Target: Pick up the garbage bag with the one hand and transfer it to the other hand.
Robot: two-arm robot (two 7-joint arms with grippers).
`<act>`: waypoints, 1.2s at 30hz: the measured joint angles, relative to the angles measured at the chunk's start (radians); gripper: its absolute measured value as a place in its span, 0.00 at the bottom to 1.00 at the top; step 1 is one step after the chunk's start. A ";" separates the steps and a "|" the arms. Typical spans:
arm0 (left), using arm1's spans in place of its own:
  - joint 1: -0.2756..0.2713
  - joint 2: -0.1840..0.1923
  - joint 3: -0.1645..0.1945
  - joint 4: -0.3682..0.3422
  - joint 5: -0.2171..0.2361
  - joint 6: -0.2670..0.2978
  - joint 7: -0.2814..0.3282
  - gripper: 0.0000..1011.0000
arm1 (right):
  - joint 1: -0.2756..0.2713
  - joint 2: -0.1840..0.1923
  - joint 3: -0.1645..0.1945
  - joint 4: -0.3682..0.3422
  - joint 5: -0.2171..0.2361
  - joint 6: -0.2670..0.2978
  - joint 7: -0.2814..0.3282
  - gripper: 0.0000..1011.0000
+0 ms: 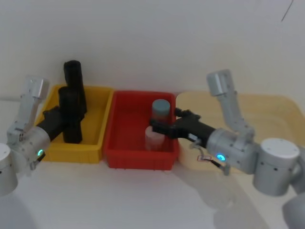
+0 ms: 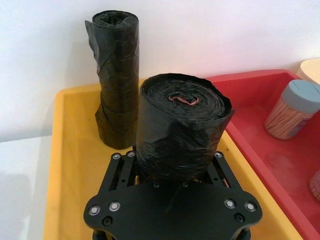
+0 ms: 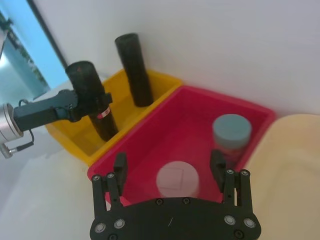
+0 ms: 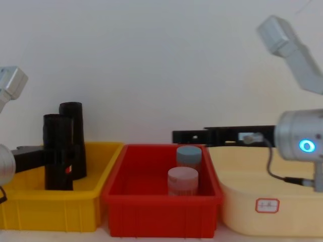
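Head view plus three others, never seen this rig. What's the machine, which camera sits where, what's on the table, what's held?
It is a two-armed robot, each arm ending in a black two-finger gripper. Head view looks down from its head; chest view looks across the table from lower down; each wrist view rides on one arm behind its gripper. Side by side stand a yellow bin, a red bin and a cream tub. The yellow bin holds two upright black rolls: the garbage bag, with a small red label, and a plain roll farther back. The red bin holds a blue-lidded jar and a pale-lidded jar. The left gripper is shut on the garbage bag. The right gripper hangs open above the red bin, holding nothing.
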 joint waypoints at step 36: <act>0.000 0.000 0.000 0.000 0.000 0.000 0.000 0.48 | 0.229 -0.029 -0.204 0.224 -0.158 0.074 0.057 0.99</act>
